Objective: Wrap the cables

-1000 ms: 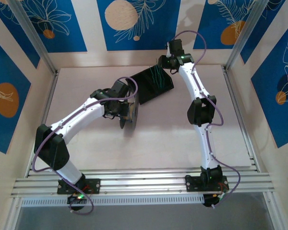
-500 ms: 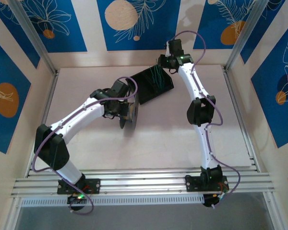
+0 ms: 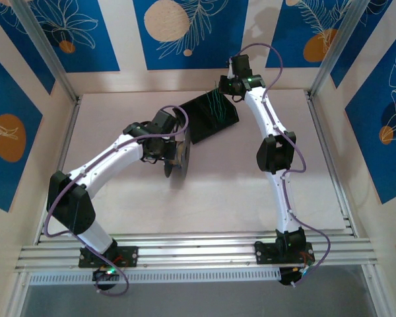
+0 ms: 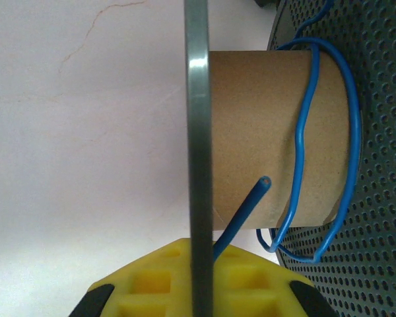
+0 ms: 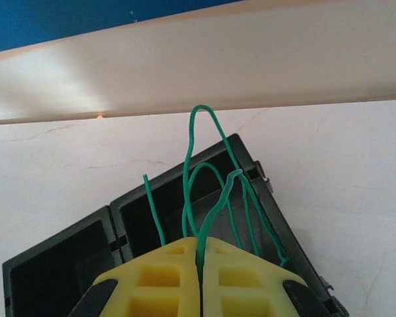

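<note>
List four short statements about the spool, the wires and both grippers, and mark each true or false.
1. A blue wire loops loosely around the cardboard core of the spool. True.
2. The left gripper is open and clear of the spool. False: it is shut on the spool's thin metal flange, seen edge-on between its yellow fingers.
3. The right gripper is shut on green wires. True.
4. The green wires lie flat on the table, far from any box. False: they arch out from the right gripper's fingers over the open black box.
</note>
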`<state>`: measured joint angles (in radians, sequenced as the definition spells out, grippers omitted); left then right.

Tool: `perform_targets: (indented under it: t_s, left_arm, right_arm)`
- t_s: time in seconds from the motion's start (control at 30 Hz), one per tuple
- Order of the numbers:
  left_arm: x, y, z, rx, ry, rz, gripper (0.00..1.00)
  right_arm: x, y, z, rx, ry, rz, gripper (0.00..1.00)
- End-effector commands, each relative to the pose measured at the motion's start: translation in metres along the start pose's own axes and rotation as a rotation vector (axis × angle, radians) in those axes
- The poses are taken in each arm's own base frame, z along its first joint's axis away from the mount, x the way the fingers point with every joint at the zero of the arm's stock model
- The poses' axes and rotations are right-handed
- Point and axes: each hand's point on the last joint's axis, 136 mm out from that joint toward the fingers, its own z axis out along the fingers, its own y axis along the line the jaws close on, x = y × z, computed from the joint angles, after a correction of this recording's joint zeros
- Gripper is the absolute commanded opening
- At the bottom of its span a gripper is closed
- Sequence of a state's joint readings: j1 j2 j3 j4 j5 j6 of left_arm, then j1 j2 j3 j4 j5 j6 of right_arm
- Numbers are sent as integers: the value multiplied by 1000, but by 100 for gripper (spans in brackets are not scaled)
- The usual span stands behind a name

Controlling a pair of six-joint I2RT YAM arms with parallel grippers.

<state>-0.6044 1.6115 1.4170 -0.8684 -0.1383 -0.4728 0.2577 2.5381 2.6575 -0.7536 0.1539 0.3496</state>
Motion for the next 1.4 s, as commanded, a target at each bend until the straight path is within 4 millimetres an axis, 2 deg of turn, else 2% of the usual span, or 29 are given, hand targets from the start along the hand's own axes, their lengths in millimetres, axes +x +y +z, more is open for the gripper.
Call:
perform_targets:
  t_s: [0.0, 0.03, 0.17, 0.27, 0.4, 0.53, 0.8, 0.97, 1.03, 1.1, 1.37]
  left_arm:
    - [-6, -4, -3, 32, 3, -34, 0]
    - [-6, -4, -3, 34, 4, -35, 0]
    - [-6, -5, 0, 33, 10, -40, 19]
    - [-6, -5, 1, 33, 12, -48, 29]
    - [-8, -6, 1, 40, 5, -58, 41]
    - [-11, -7, -3, 48, -10, -69, 49]
    - [-17, -8, -14, 73, -45, -82, 65]
    - [-22, -8, -25, 92, -76, -93, 81]
    - [-23, -6, -28, 87, -81, -95, 91]
    - [-23, -4, -29, 81, -82, -98, 97]
    - [-27, 1, -44, 77, -111, -104, 97]
  right_arm:
    - [-32, 12, -39, 40, -98, -47, 0]
    - [-38, 13, -47, 60, -120, -60, 0]
    - [-65, 24, -86, 112, -219, -109, 0]
    - [-81, 36, -116, 108, -285, -127, 0]
    - [-95, 49, -148, 94, -342, -136, 0]
    - [-101, 53, -176, 101, -370, -140, 0]
    - [-93, 55, -228, 71, -362, -115, 0]
    - [-77, 51, -256, 39, -340, -77, 0]
    - [-70, 48, -264, 25, -336, -65, 0]
    - [-65, 44, -270, 15, -332, -50, 0]
    - [-45, 28, -282, -4, -309, 4, 0]
